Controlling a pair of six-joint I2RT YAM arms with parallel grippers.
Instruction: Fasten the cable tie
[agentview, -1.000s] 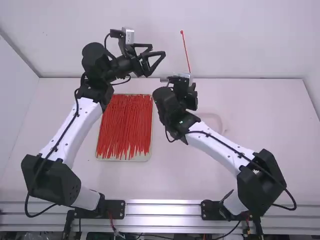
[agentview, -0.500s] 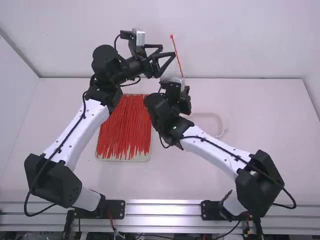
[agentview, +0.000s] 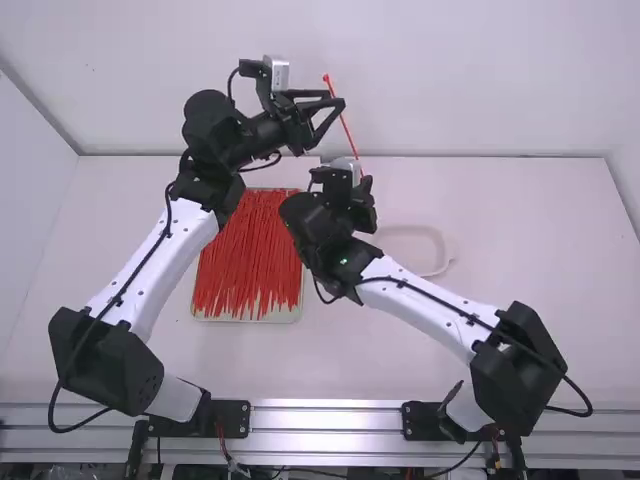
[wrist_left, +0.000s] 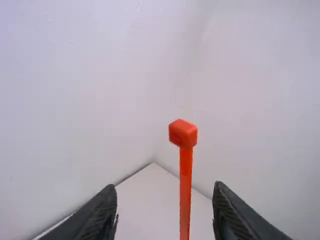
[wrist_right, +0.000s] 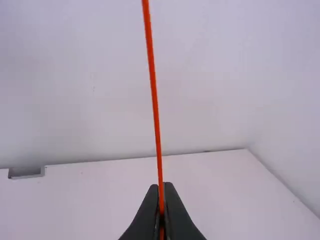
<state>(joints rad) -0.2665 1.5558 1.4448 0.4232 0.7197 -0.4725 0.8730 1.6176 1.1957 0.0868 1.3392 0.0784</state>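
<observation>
Holds the left arm (agentview: 150, 260) raised high and stretched forward, left gripper (agentview: 335, 108) aimed toward the right, fingers (wrist_left: 100, 217) about half open. Bends the right arm (agentview: 420, 295) across the middle, wrist turned upward, right gripper (wrist_right: 161, 187) pinched tight on the cable tie (wrist_right: 152, 100).

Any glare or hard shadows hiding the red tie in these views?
High view: even light, no glare, only soft shadows on the table; the cable tie shows plainly against the pale wall. Left wrist view: its head sits unshadowed between the fingers of the open left hand. Right wrist view: the strap, pinched in the right hand, reads cleanly.
</observation>
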